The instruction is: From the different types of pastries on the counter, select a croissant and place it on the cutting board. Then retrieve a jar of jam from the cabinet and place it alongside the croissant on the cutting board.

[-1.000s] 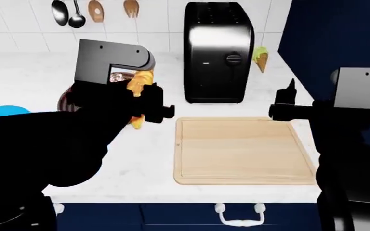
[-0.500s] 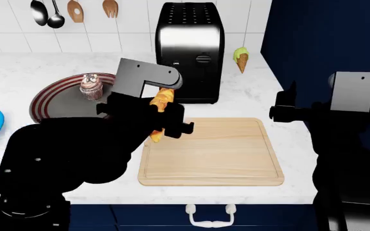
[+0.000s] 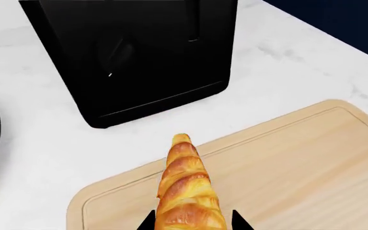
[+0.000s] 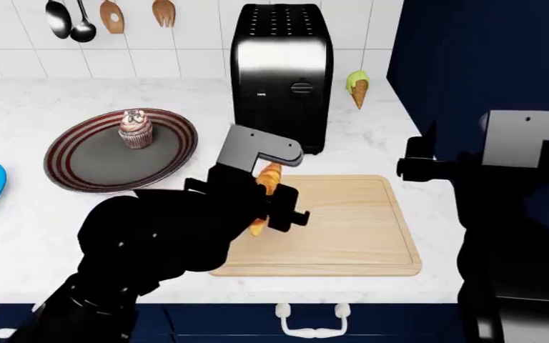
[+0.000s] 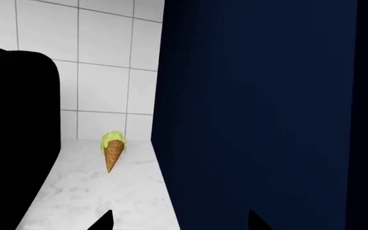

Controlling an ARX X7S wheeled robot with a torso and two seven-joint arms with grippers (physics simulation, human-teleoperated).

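Behind the cutting board (image 4: pixel 351 229) stands a black toaster (image 4: pixel 279 71), croissant (image 3: pixel 187 191) aloft.

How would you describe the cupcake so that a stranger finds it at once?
Start at the black toaster by the tiled wall. On the counter to its left lies a dark striped round tray. The cupcake stands on it, the only thing there: small, pink-frosted.

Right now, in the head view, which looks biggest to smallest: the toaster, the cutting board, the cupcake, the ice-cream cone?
1. cutting board, though the arm hides part of it
2. toaster, close behind
3. cupcake, about as tall as the cone but wider
4. ice-cream cone
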